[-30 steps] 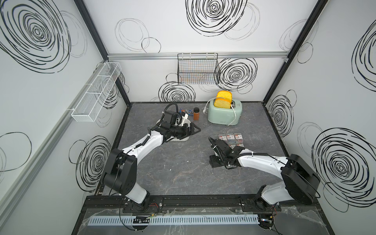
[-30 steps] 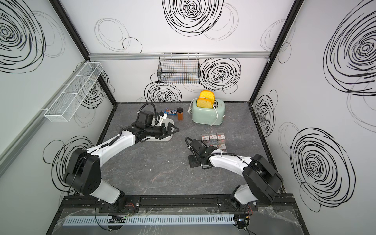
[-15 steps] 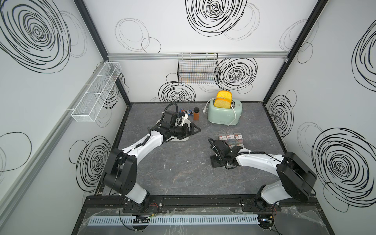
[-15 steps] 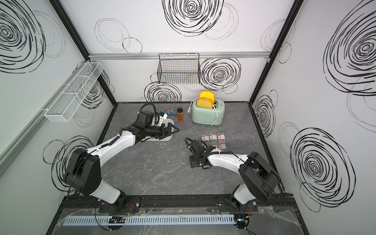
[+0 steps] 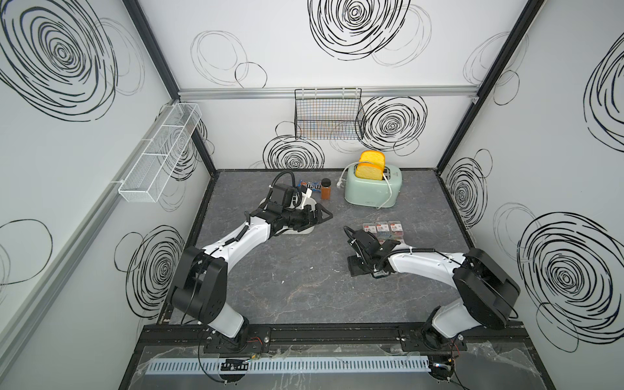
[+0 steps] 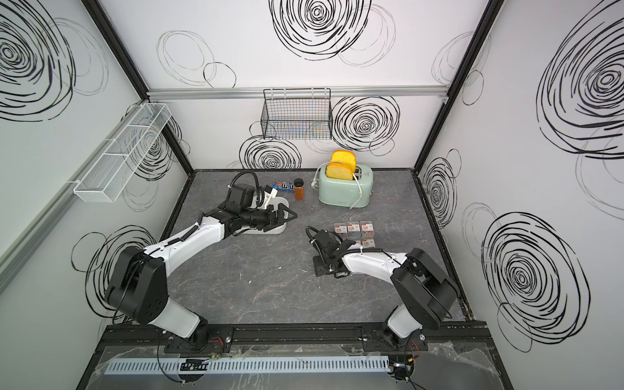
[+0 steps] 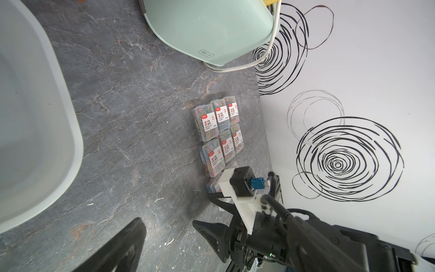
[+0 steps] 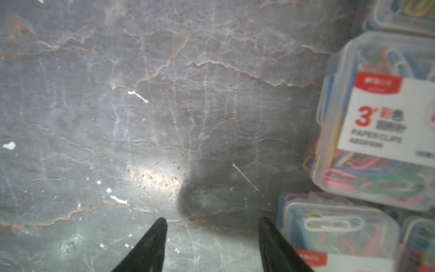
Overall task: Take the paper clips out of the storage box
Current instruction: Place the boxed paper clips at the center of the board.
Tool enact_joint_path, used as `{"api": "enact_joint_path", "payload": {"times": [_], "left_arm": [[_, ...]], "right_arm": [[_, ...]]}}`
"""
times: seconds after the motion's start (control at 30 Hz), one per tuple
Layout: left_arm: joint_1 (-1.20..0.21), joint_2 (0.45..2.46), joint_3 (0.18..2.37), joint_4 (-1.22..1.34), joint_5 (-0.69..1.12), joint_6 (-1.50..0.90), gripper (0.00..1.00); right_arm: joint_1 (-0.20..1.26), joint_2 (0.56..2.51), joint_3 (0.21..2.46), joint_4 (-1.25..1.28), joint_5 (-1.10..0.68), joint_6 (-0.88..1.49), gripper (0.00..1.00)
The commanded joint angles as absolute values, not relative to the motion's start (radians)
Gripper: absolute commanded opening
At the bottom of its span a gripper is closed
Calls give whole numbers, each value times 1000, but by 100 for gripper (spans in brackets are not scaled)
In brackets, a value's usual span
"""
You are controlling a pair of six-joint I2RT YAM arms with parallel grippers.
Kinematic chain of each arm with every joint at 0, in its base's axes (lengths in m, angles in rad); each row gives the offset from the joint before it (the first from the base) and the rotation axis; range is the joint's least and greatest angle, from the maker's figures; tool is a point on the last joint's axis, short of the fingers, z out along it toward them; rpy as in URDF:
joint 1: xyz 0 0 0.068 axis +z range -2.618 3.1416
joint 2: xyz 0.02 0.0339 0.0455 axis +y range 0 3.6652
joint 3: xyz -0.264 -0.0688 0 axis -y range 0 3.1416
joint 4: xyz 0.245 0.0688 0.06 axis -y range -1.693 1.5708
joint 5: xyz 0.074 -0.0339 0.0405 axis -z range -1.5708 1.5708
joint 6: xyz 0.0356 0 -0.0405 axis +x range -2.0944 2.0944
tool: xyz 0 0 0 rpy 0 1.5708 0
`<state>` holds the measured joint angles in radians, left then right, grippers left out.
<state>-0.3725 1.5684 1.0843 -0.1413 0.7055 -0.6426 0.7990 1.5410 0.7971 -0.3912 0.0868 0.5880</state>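
Outside the storage box, paper clips grouped

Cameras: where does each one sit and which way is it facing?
Top views: stereo pair high at the front, looking down and back over the whole table; left arm and right arm whole, left gripper open.
Left wrist: beside the storage box, facing the paper clips and toaster; both own fingers show, plus the right arm.
Right wrist: low, facing down at bare table beside the paper clips; right gripper open, nothing between.
Shared: both wrist views see the same paper clips.
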Motion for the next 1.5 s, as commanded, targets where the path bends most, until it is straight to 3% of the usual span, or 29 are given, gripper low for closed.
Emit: {"api": "enact_joint_path", "payload": {"times": [0.0, 1.47], "left_arm": [[-364, 1559, 1086, -127, 708, -623, 99], [-370, 1598, 1113, -118, 718, -630, 99]], "right_arm": [[779, 1552, 822, -425, 131, 605, 64], [674, 1509, 765, -490, 156, 597, 62]]}}
